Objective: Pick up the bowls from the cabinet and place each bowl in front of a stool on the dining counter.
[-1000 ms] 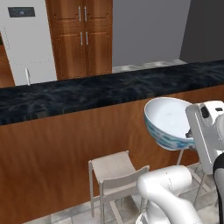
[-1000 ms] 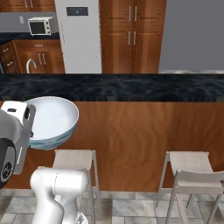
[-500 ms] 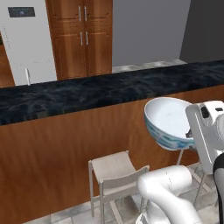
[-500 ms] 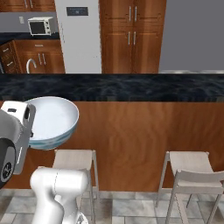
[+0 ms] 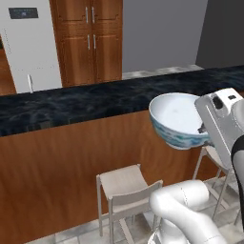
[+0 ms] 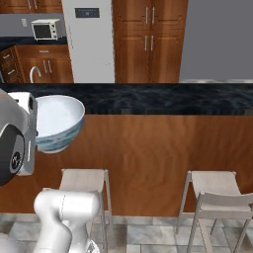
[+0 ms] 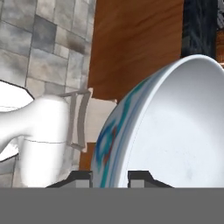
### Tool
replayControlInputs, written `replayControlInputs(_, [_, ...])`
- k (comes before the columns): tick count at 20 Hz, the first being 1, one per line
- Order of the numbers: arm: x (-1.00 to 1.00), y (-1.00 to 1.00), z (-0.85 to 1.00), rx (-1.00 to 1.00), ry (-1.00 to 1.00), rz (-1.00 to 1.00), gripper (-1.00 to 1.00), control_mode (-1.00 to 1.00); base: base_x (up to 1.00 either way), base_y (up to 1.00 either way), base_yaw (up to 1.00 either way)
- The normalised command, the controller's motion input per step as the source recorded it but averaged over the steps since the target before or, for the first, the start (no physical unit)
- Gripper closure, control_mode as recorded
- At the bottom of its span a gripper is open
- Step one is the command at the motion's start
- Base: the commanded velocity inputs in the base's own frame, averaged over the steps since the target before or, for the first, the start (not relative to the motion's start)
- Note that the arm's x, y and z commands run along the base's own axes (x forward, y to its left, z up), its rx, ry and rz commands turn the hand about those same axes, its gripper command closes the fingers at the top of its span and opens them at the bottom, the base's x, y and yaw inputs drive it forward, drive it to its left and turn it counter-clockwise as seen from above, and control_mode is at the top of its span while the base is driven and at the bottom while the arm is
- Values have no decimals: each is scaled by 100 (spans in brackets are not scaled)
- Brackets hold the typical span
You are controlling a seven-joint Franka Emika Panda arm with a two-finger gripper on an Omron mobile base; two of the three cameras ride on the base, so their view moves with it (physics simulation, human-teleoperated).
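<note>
A white bowl with a blue painted pattern outside hangs in the air in front of the dining counter, about level with its black marbled top. My gripper is shut on the bowl's rim, one finger inside and one outside. In the right base view the bowl is at the left, held by the gripper above a stool, short of the dining counter. The hand view has the bowl tilted on edge, rising from between the fingertips of the gripper. The cabinet is behind the counter.
Pale stools stand against the counter's wood front: one below the bowl, another to its right, also. Behind the counter are a tall wooden pantry, a white fridge and a microwave.
</note>
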Motion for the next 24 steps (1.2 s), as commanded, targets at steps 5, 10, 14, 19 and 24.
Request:
replayControlInputs(5, [46, 1, 12, -6, -5, 24, 100, -100, 0, 0, 0])
replayControlInputs(10, [79, 0, 0, -5, 0, 31, 100, -100, 0, 0, 0])
replayControlInputs(14, [76, 3, -4, 0, 1, 25, 100, -100, 0, 0, 0])
replayControlInputs(19, [77, 2, -11, 7, 10, 9, 100, -100, 0, 0, 0])
replayControlInputs(24, [97, 14, 0, 5, 15, 7, 100, -100, 0, 0, 0])
